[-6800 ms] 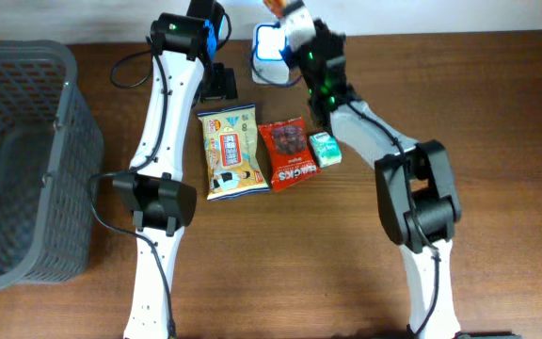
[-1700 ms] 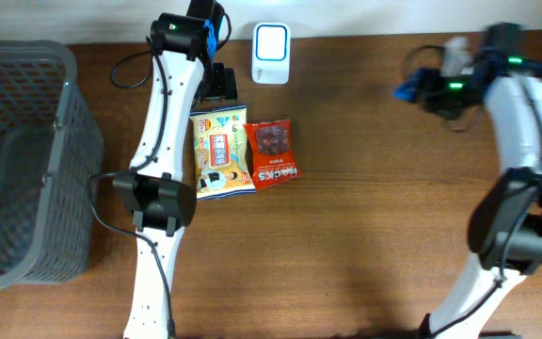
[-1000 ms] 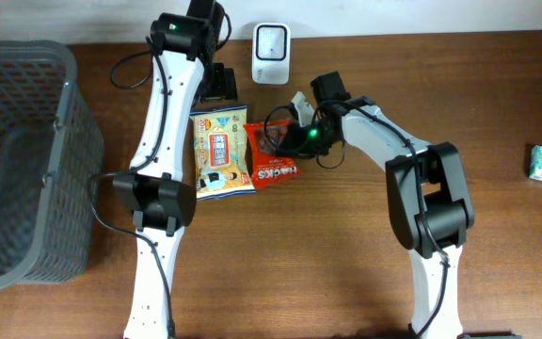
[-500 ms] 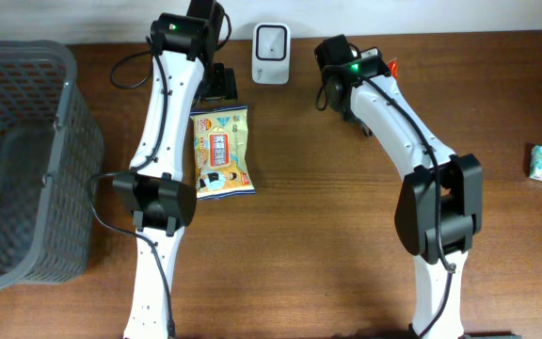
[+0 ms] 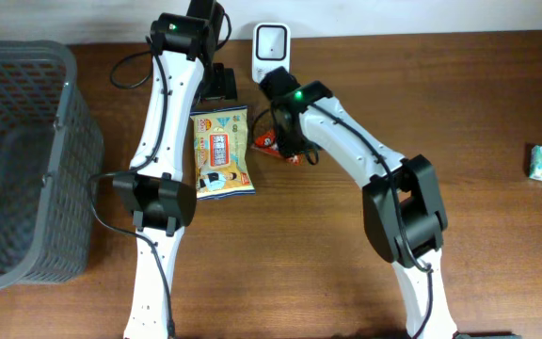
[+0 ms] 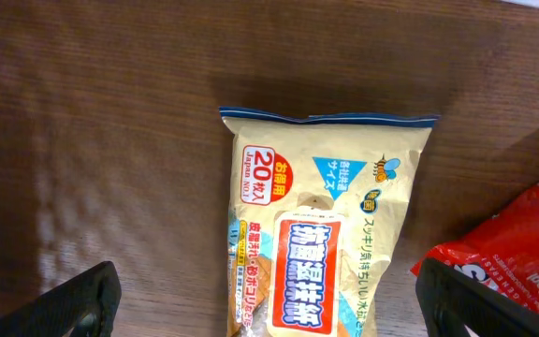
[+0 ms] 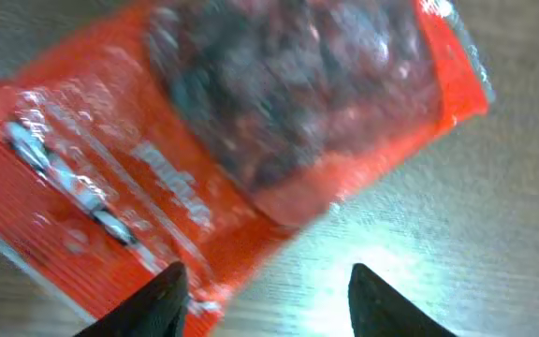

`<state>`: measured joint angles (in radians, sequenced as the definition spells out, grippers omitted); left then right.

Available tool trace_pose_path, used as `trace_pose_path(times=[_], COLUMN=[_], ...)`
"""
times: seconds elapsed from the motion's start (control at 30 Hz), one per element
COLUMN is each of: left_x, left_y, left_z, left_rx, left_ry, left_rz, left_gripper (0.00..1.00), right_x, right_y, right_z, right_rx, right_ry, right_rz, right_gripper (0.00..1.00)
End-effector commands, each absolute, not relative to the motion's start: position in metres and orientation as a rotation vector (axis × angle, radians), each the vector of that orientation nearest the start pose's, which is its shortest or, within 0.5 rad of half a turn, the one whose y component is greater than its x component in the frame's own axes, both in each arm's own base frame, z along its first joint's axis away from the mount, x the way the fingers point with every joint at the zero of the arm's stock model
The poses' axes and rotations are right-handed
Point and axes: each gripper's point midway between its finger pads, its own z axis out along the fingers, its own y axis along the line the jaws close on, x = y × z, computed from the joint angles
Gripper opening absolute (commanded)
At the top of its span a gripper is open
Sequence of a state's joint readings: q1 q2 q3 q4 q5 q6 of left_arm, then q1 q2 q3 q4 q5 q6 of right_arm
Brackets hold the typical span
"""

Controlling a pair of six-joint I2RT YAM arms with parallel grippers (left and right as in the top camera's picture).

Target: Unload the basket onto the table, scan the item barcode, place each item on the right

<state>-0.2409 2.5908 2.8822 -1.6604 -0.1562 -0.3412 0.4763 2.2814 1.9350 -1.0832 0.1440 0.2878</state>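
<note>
Right gripper, jaws apart, hovers over the red snack packet; left gripper gapes too.

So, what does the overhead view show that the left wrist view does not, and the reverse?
Only overhead: the inside of the grey basket at the left, the white scanner at the far edge, a small green carton at the far right. Only the left wrist: readable print on the wipes pack, with a red 20 badge, and the open fingers of the left gripper on either side. Both: the wipes pack and the red packet beside it, on the wooden table.
</note>
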Motion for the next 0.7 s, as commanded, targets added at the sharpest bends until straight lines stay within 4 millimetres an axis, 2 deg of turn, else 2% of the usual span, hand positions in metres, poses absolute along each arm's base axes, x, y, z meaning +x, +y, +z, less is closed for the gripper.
trace_pose_path(times=[0.0,0.03,0.07,0.13,0.17,0.27,0.3,0.33,0.37,0.43,0.47,0.53,0.57,0.6,0.67], left_x=[0.504,0.504,0.504,0.504,0.504,0.504,0.504,0.504,0.504,0.504,0.504,0.504,0.504,0.504,0.504], left_y=[-0.096,-0.096,-0.096,-0.096,-0.096,-0.096,-0.096,-0.096,-0.096,-0.096,-0.096,-0.096,-0.096,-0.096,-0.096], left_z=[0.148,0.148,0.148,0.148,0.148,0.148,0.148,0.148,0.148,0.148,0.148,0.148,0.148,0.148,0.148], left_rx=[-0.18,-0.181,-0.18,-0.181,-0.181,-0.181,-0.181,-0.181,-0.18,-0.181,-0.18,-0.181,-0.18,-0.18,-0.181], left_ry=[2.878,2.878,2.878,2.878,2.878,2.878,2.878,2.878,2.878,2.878,2.878,2.878,2.878,2.878,2.878], left_rz=[0.119,0.119,0.119,0.119,0.119,0.119,0.119,0.119,0.119,0.119,0.119,0.119,0.119,0.119,0.119], left_gripper=[0.99,0.99,0.99,0.99,0.99,0.99,0.99,0.99,0.99,0.99,0.99,0.99,0.99,0.99,0.99], right_x=[0.443,0.443,0.441,0.438,0.439,0.439,0.438,0.44,0.442,0.448,0.453,0.464,0.468,0.468,0.465], right_y=[0.209,0.2,0.203,0.213,0.221,0.222,0.222,0.222,0.22,0.199,0.189,0.152,0.119,0.078,0.028], right_z=[0.062,0.059,0.058,0.05,0.04,0.004,-0.006,-0.011,-0.017,-0.021,-0.014,0.014,0.04,0.07,0.108], right_rx=[-0.155,0.0,0.071,0.088,0.075,0.424,0.502,0.524,0.533,0.559,0.523,0.498,0.445,0.437,0.42], right_ry=[2.978,3.018,3.051,3.045,3.019,2.998,2.979,2.962,2.942,2.928,2.918,2.894,2.875,2.819,2.663], right_rz=[0.218,0.287,0.5,0.704,0.785,0.832,0.846,0.855,0.839,0.678,0.638,0.431,0.177,-0.173,-0.657], right_gripper=[0.91,0.99,0.99,0.99,0.99,1.0,0.95,0.84,0.58,0.14,0.08,0.06,0.04,0.04,0.04])
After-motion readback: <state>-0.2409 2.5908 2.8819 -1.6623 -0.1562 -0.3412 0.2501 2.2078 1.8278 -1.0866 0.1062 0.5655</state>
